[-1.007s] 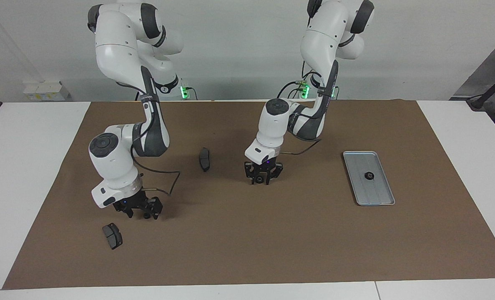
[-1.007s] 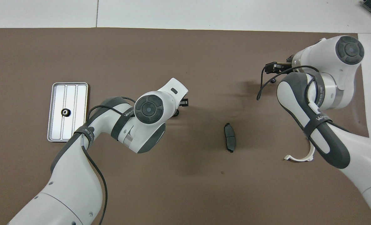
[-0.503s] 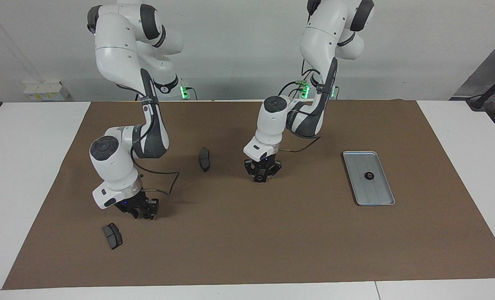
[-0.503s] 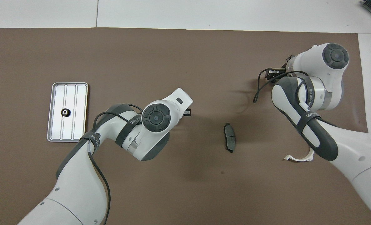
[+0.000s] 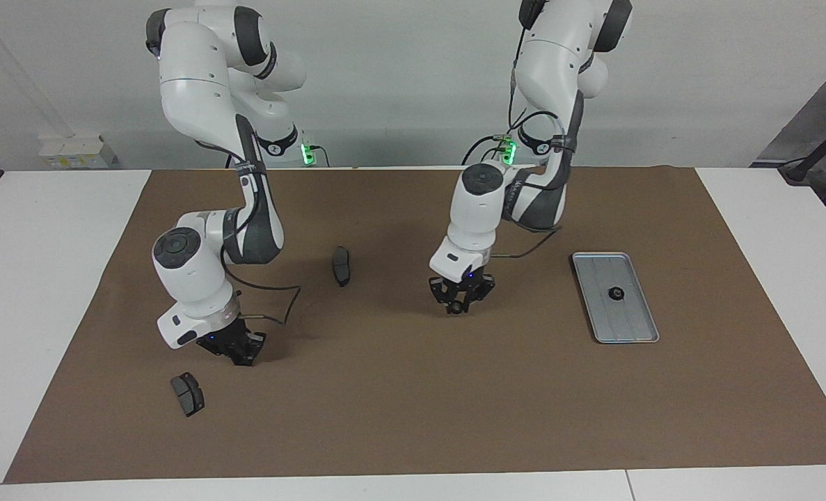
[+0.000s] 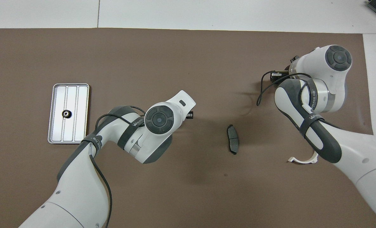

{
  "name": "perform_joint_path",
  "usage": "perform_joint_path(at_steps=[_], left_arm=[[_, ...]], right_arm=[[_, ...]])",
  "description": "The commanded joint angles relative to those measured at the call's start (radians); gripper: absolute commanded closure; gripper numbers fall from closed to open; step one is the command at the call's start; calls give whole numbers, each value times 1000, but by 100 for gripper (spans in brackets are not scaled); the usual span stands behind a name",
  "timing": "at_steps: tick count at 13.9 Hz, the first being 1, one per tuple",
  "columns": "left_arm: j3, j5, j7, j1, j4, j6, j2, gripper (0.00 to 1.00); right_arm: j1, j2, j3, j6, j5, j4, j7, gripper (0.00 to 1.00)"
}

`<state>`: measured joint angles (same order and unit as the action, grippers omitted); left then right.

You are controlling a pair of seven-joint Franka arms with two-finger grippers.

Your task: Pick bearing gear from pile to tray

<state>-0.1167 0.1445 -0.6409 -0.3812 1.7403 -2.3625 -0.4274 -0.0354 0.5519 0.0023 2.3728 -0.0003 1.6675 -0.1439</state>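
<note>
The silver tray (image 5: 632,323) lies toward the left arm's end of the mat, with one small black ring (image 5: 615,293) in it; both also show in the overhead view, the tray (image 6: 77,104) and the ring (image 6: 66,113). My left gripper (image 5: 459,306) hangs just over the mat between a brake pad (image 5: 342,266) and the tray, shut on a small black ring. My right gripper (image 5: 242,358) is down at the mat beside the second brake pad (image 5: 187,394), shut on a small black ring. The white half-ring bracket (image 6: 303,159) peeks out beside the right arm.
The brown mat (image 5: 413,417) covers most of the white table. In the overhead view the first brake pad (image 6: 232,143) lies mid-mat, and the right arm hides the second one. Cables loop off both wrists.
Both grippers were open around small rings and have closed on them. The left gripper has lifted slightly and moved toward the tray. The right gripper has stayed in place.
</note>
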Motion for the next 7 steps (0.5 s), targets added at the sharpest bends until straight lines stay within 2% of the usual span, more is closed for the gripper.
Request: perform_joint_path(at_steps=[1,4,7], left_arm=[[-27,-3,136,167,-24,95,42,100],[-23,-51,448,312,14,230,96,100],[-17,-52,680,416,125,243,143,100]], right_arm=[[-1,-70,11,-56,-12,-3,20,100],[-67,-121,22,-116,-9,-9,-28,100],[-202,-124,18,-130,-27,-15,-192,100]])
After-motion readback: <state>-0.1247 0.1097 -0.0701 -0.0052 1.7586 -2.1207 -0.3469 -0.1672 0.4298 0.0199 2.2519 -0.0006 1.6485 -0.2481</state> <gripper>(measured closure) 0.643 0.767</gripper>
